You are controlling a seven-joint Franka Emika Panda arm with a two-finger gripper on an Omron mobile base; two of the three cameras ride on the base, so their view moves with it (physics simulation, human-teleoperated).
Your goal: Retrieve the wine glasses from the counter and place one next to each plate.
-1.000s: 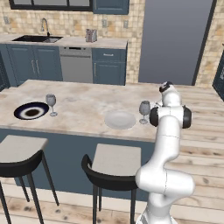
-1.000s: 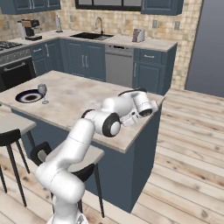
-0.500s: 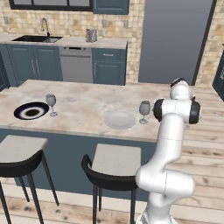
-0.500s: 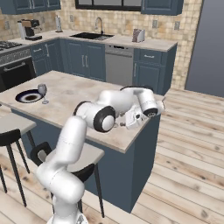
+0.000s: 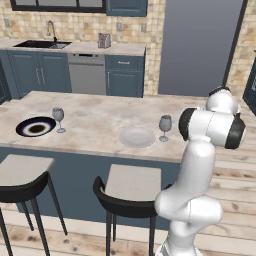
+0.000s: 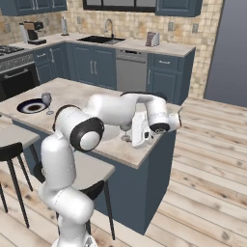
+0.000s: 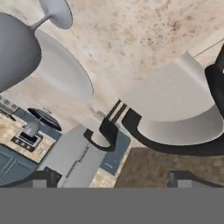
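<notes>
Two bar stools stand along the near side of the island: one stool (image 5: 131,187) close below the hand, a second stool (image 5: 22,172) well off to the far end. In the hand view the nearer stool's seat (image 7: 175,105) and its dark curved backrest sit between the fingertips and the island's stone top, so it crowds the space under the hand. Against the back wall, well away from the hand, the counter (image 5: 90,47) carries a sink (image 5: 42,44) and a toaster (image 5: 104,40); a coffee machine (image 6: 32,32) stands on it at the far corner, near a stove (image 6: 9,49).

The hand (image 6: 144,131) hangs at the island's end, just past its edge, with the jaws spread wide and nothing between them; it touches no object. Its two dark fingertips (image 7: 41,178) show at the bottom of the hand view, well apart.

One wine glass (image 5: 165,127) stands upright on the island (image 5: 95,117) just beside the hand, its bowl and round foot looming large at the hand view's upper corner (image 7: 15,48). The pale plate (image 5: 137,136) lies flat right next to that glass, on the side away from the hand. The other wine glass (image 5: 59,119) stands upright far down the island from the hand, just beside the dark plate (image 5: 36,126) with its white centre. Both glasses are apart from their plates, not on them.
</notes>
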